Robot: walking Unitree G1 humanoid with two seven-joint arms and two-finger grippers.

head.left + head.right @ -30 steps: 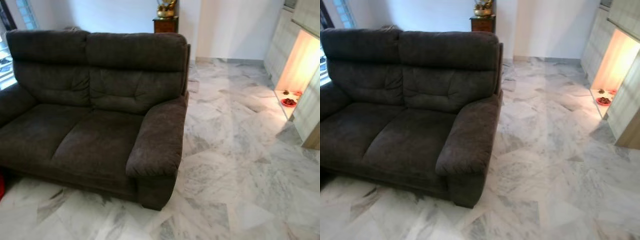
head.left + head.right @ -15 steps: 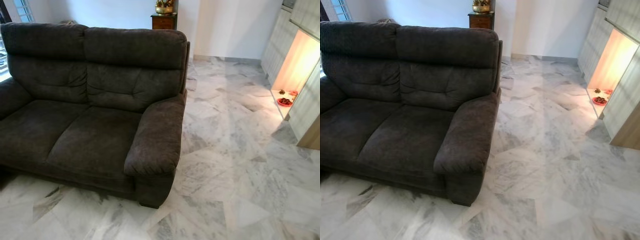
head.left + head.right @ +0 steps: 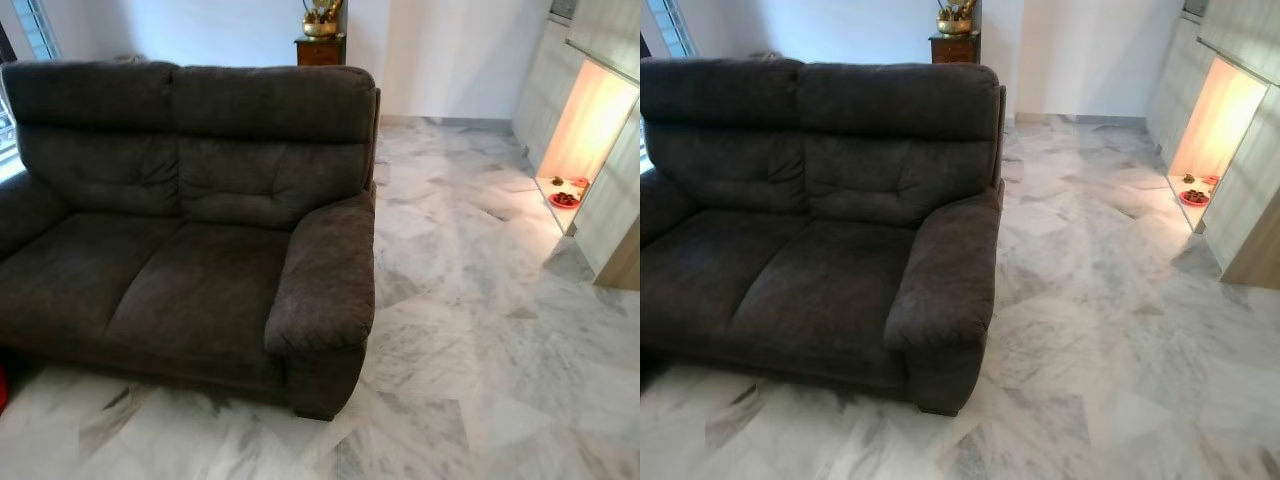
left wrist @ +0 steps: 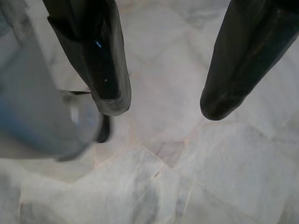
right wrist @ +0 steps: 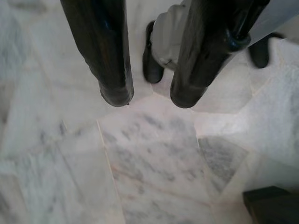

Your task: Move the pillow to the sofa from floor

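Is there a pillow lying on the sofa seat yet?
No, the dark sofa has bare seat cushions in the left eye view, with nothing resting on them.

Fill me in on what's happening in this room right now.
The robot stands facing a dark grey sofa on a marble floor. Nothing is being handled: the left gripper and right gripper hang open over bare floor tiles, each holding nothing. The sofa's seat carries no pillow. A red sliver peeks out at the floor's edge by the sofa; what it is cannot be told.
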